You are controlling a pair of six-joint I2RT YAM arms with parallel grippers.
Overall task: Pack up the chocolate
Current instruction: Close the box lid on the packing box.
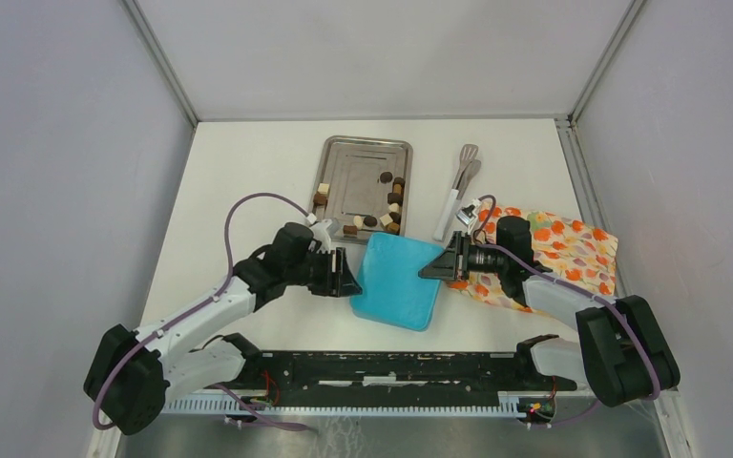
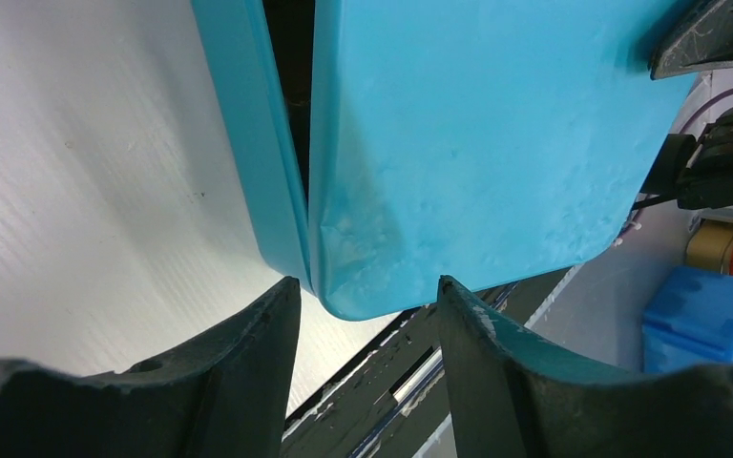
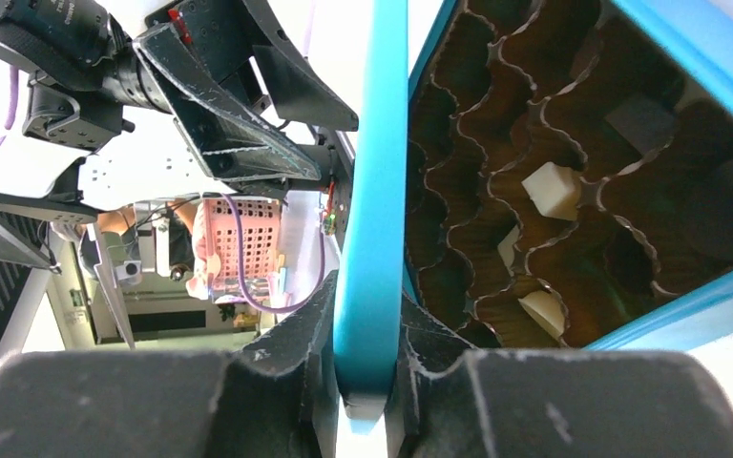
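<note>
Two arms meet at one teal box (image 3: 692,320) in the middle of the table (image 1: 248,181). The right pincer (image 3: 367,320) is clenched on the edge of the lid (image 1: 401,281), both jaws pressed flat against the teal rim, and the lid stands tilted off the box on that side.

The left pincer (image 2: 367,286) is released. Its jaws stand apart, with the lid's rounded corner just ahead of the tips and no contact that I can make out.

The chocolate (image 1: 393,207) is in two places. Roughly a dozen pieces sit on the one steel tray (image 1: 363,162) at the far side, two by its left edge and the rest strung along the right and near edges. Inside the box, the right wrist view shows brown paper cells holding three cream cubes, plus at least two darker pieces in shadow.

One pair of tongs (image 1: 450,205) lies right of the tray. One orange floral cloth (image 1: 573,253) is spread under the right arm.
</note>
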